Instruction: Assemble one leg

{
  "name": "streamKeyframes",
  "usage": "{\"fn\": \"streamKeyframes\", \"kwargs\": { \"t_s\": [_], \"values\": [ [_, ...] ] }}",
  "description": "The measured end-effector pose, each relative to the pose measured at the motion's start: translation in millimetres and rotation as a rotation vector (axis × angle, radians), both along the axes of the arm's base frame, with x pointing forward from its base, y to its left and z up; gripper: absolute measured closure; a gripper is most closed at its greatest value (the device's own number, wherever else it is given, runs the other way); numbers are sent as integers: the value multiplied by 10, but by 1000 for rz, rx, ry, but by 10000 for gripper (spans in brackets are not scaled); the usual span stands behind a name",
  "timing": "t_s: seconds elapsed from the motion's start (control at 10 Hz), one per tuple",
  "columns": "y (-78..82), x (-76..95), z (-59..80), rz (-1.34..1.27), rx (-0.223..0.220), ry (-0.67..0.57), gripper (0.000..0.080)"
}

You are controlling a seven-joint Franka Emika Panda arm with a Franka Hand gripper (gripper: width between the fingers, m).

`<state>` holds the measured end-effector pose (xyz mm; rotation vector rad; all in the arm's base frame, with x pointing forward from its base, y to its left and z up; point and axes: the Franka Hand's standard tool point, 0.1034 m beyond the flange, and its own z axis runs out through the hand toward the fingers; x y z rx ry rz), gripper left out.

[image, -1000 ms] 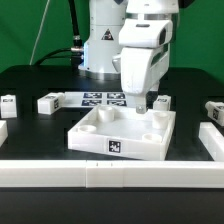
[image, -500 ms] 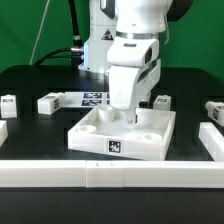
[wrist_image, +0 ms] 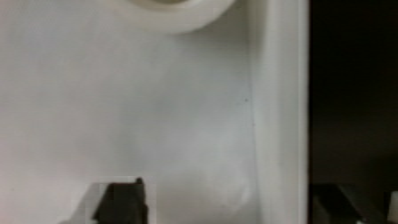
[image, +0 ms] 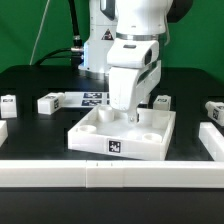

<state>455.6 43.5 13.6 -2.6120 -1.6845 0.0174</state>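
The large white panel [image: 122,133] with a raised rim and round sockets lies at the table's middle. My gripper [image: 128,114] is low over its far part, open and empty. In the wrist view the gripper [wrist_image: 231,205] has one dark finger [wrist_image: 121,203] over the panel's recessed floor [wrist_image: 125,110] and the other over the black table, so the jaws straddle the rim [wrist_image: 278,110]. A round socket [wrist_image: 178,10] shows ahead. Small white tagged legs lie apart on the table: one [image: 48,102] and another [image: 9,104] at the exterior view's left, one [image: 160,101] behind the panel.
The marker board [image: 98,98] lies behind the panel by the robot's base. Another small white block [image: 212,108] and a larger white part [image: 213,138] lie at the exterior view's right. A long white rail [image: 110,175] runs along the front.
The gripper moved toward the exterior view's left and a little lower over the panel between one second and half a second ago; since then it has held still.
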Motion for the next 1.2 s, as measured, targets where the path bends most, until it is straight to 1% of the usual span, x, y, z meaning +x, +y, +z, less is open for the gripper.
{"fn": "streamKeyframes", "kwargs": {
  "t_s": [0.1, 0.2, 0.3, 0.4, 0.9, 1.0, 1.2],
  "values": [
    [0, 0, 0, 0, 0, 0, 569],
    [0, 0, 0, 0, 0, 0, 569],
    [0, 3, 2, 0, 0, -1, 731],
    [0, 4, 2, 0, 0, -1, 742],
    [-17, 9, 4, 30, -1, 1, 742],
    [-94, 66, 28, 138, -1, 7, 741],
    [-99, 154, 26, 257, 1, 5, 741]
  ]
}}
